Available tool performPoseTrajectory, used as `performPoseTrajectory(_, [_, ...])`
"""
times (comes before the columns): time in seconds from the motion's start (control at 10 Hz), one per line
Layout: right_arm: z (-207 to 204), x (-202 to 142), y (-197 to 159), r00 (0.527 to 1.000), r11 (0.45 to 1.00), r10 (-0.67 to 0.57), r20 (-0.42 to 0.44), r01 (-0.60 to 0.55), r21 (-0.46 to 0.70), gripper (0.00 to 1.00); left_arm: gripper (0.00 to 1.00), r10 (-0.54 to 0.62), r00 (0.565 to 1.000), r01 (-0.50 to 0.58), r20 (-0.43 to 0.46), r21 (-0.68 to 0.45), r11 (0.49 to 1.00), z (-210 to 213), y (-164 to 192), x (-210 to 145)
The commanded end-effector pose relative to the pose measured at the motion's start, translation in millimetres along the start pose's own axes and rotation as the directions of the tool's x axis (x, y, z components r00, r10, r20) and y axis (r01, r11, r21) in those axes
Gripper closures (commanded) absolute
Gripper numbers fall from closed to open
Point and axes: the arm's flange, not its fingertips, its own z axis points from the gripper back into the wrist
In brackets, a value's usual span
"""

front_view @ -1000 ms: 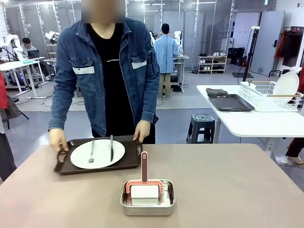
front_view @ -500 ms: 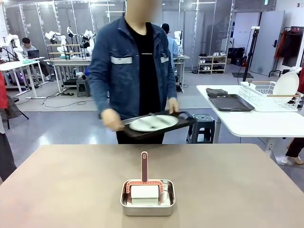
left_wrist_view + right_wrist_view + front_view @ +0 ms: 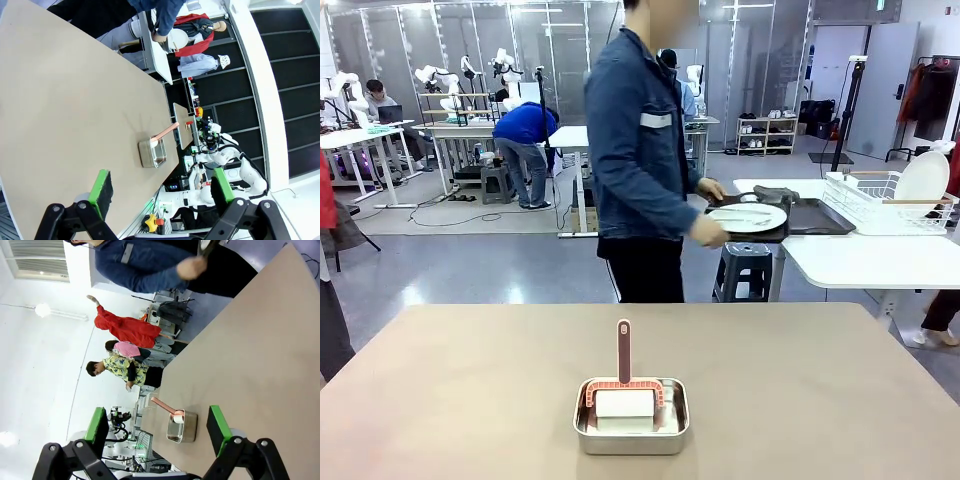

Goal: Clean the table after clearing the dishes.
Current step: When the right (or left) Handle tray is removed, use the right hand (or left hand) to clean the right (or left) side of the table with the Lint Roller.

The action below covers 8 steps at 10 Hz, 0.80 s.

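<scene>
**Dishes off the table, both grippers released**

The front view shows the person point(image 3: 638, 150) side-on beyond the far edge of the beige table point(image 3: 800, 380), holding a dark tray point(image 3: 770, 233) with a white plate point(image 3: 748, 217) at the near left corner of the white-topped table point(image 3: 860, 262). The cutlery on the plate is too small to make out. A steel pan point(image 3: 631, 432) sits near the tabletop's near edge, about midway along it, and a pink-handled brush point(image 3: 624, 350) stands in it.

The left wrist view shows the left gripper point(image 3: 161, 175) with its jaws spread wide and nothing between them, above the tabletop.

The right wrist view shows the right gripper point(image 3: 156, 412) equally wide and empty. There the tray is cut off by the top edge.
</scene>
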Motion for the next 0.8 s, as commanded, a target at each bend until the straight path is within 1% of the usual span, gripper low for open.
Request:
performPoseTrajectory(0.0, [-1,2,2,1.000,1.000,0.004,0.002,-0.004,0.010,0.00,0.00,0.000,1.000,0.000,0.000,0.000,1.000,0,0,0])
performPoseTrajectory(0.1, [-1,2,2,1.000,1.000,0.004,0.002,-0.004,0.010,0.00,0.00,-0.113,0.991,0.116,-0.071,0.045,0.992,-21,-36,13])
performPoseTrajectory(0.2, [-1,2,2,1.000,1.000,0.004,0.002,-0.004,0.010,0.00,0.00,-0.235,0.961,0.250,-0.144,0.092,0.964,-43,-77,25])
performPoseTrajectory(0.3, [-1,2,2,1.000,1.000,0.004,0.002,-0.004,0.010,0.00,0.00,-0.333,0.913,0.365,-0.235,0.108,0.925,-75,-118,35])
performPoseTrajectory(0.4, [-1,2,2,1.000,1.000,0.004,0.002,-0.004,0.010,0.00,0.00,-0.402,0.851,0.469,-0.338,0.145,0.871,-116,-157,42])
performPoseTrajectory(0.5, [-1,2,2,1.000,1.000,0.004,0.002,-0.004,0.010,0.00,0.00,-0.483,0.763,0.585,-0.429,0.140,0.799,-164,-201,45])
performPoseTrajectory(0.6, [-1,2,2,1.000,1.000,0.004,0.002,-0.004,0.010,0.00,0.00,-0.538,0.672,0.669,-0.509,0.106,0.735,-210,-236,40])
performPoseTrajectory(0.7, [-1,2,2,1.000,1.000,0.004,0.002,-0.004,0.010,0.00,0.00,-0.584,0.559,0.758,-0.589,0.077,0.648,-257,-266,24])
